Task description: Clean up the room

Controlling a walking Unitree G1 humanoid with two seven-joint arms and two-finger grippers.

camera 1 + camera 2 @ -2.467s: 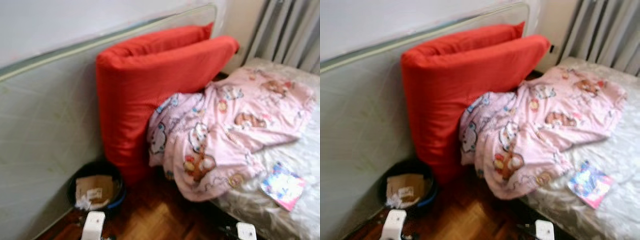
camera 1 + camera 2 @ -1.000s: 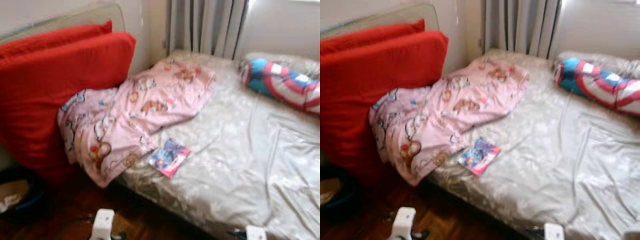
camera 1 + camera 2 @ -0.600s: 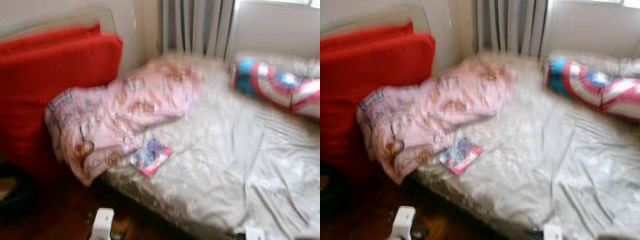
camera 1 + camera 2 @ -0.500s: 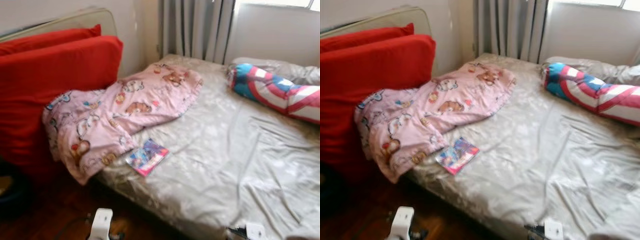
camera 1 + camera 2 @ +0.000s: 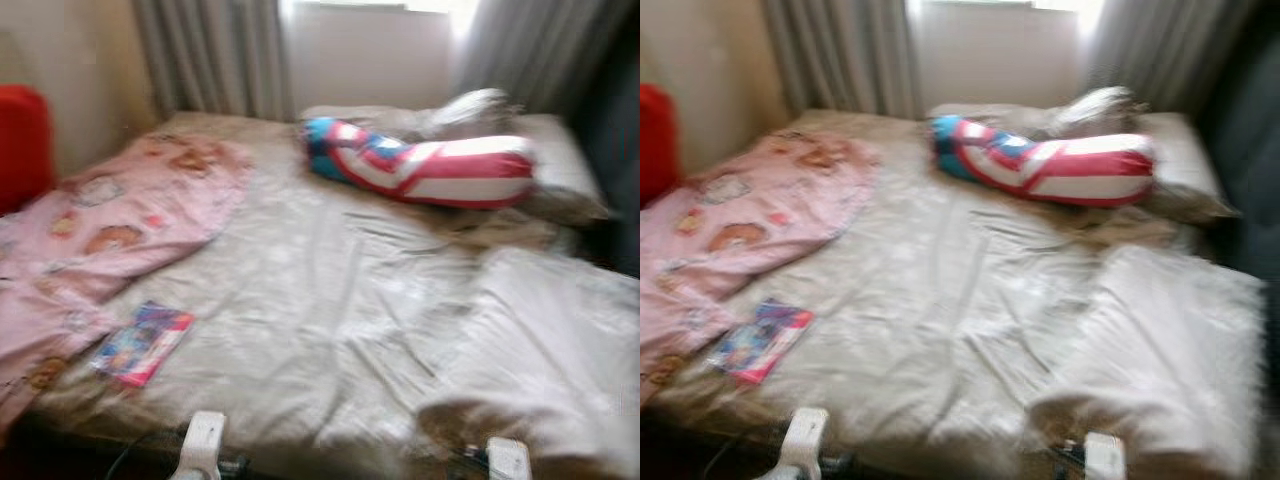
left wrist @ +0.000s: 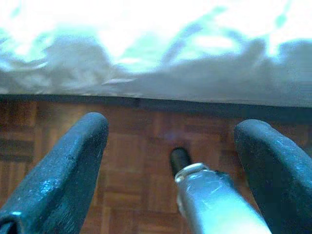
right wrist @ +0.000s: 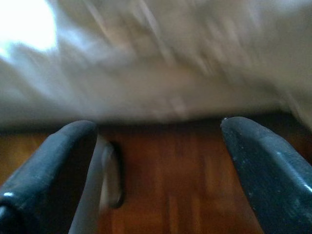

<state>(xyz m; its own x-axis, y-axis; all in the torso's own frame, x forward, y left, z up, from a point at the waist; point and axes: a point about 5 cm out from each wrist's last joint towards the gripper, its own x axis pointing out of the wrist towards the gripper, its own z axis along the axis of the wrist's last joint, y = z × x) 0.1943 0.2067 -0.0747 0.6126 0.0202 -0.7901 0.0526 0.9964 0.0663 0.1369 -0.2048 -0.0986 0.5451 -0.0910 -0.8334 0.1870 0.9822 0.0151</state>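
A bed with a crumpled grey sheet lies in front of me. On its left side is a rumpled pink cartoon-print blanket, hanging over the near edge. A colourful booklet lies on the sheet beside it. A red, white and blue bolster pillow rests near the head of the bed. My left gripper hangs open over the wooden floor at the bed's edge, holding nothing. My right gripper hangs open there as well, also holding nothing.
A white pillow lies on the bed's near right corner. A red cushion stands at the far left edge. Grey curtains and a bright window are behind the bed. Parquet floor runs along the bed.
The whole view has swung to the right as the camera turned. The red cushion slid to the left edge; the bolster and white pillow came into fuller view. Nothing on the bed moved.
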